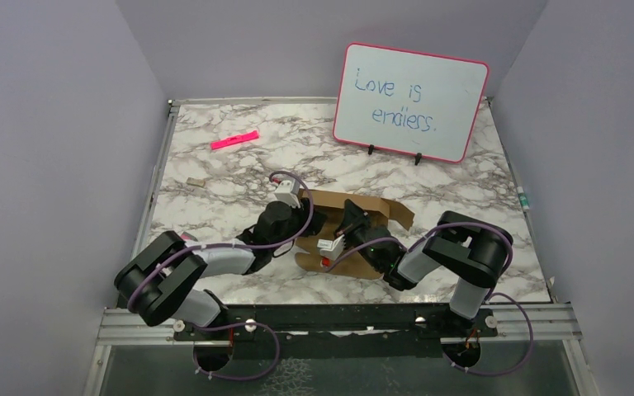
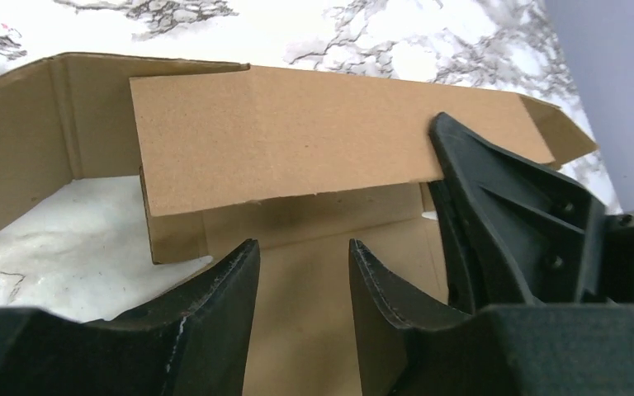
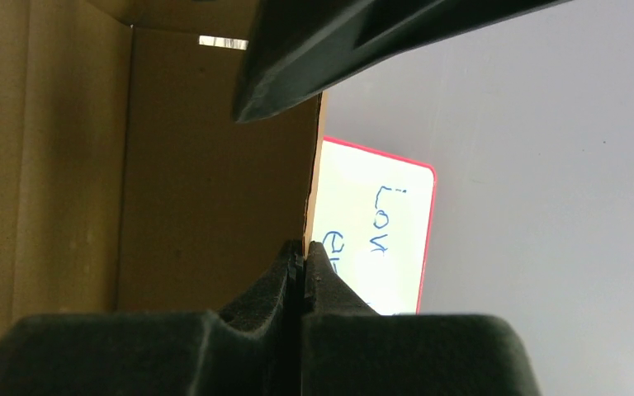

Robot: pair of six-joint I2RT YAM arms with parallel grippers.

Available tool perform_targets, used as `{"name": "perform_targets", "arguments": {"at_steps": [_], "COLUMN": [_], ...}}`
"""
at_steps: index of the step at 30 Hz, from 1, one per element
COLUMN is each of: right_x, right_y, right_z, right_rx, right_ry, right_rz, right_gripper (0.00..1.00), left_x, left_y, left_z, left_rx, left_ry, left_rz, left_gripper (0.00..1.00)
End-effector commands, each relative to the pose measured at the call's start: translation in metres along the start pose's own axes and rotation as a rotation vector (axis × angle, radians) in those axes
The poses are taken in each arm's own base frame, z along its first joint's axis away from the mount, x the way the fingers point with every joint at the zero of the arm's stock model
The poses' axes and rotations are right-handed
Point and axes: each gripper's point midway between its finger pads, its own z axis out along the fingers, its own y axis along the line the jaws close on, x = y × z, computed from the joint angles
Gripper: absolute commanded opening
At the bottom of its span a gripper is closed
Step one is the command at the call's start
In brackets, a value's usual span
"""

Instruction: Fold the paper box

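The paper box (image 1: 380, 210) is brown cardboard, partly folded, lying in the middle of the marble table. In the left wrist view its long flap (image 2: 297, 140) stands up over the base panel, with a side wall at the left. My left gripper (image 2: 301, 243) is open and empty just above the base panel; in the top view it (image 1: 318, 221) sits at the box's left end. My right gripper (image 3: 304, 246) is shut on the edge of an upright cardboard wall (image 3: 206, 173); in the top view it (image 1: 353, 213) reaches into the box from the right.
A pink-rimmed whiteboard (image 1: 410, 101) stands at the back right, just behind the box. A pink marker (image 1: 234, 139) lies at the back left. A small tan scrap (image 1: 196, 182) lies near the left edge. Both wrists are close together over the box.
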Motion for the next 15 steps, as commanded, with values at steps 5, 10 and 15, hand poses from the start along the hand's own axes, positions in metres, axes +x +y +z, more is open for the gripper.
{"name": "perform_targets", "arguments": {"at_steps": [5, 10, 15], "right_x": [-0.001, -0.001, -0.002], "right_y": [-0.032, -0.032, -0.033], "right_z": [-0.004, -0.004, -0.004], "right_rx": [0.152, 0.154, 0.157], "right_ry": [0.008, 0.006, 0.003], "right_rz": [0.032, 0.028, 0.026], "right_gripper": [0.02, 0.02, 0.02], "left_x": [-0.039, -0.070, -0.089], "left_y": [-0.006, 0.009, 0.028], "left_z": [-0.029, -0.039, -0.033], "left_rx": [0.009, -0.066, -0.107], "left_ry": [-0.143, -0.212, -0.214], "left_rz": [0.008, -0.015, -0.053], "left_gripper": [0.46, 0.46, 0.44]}}
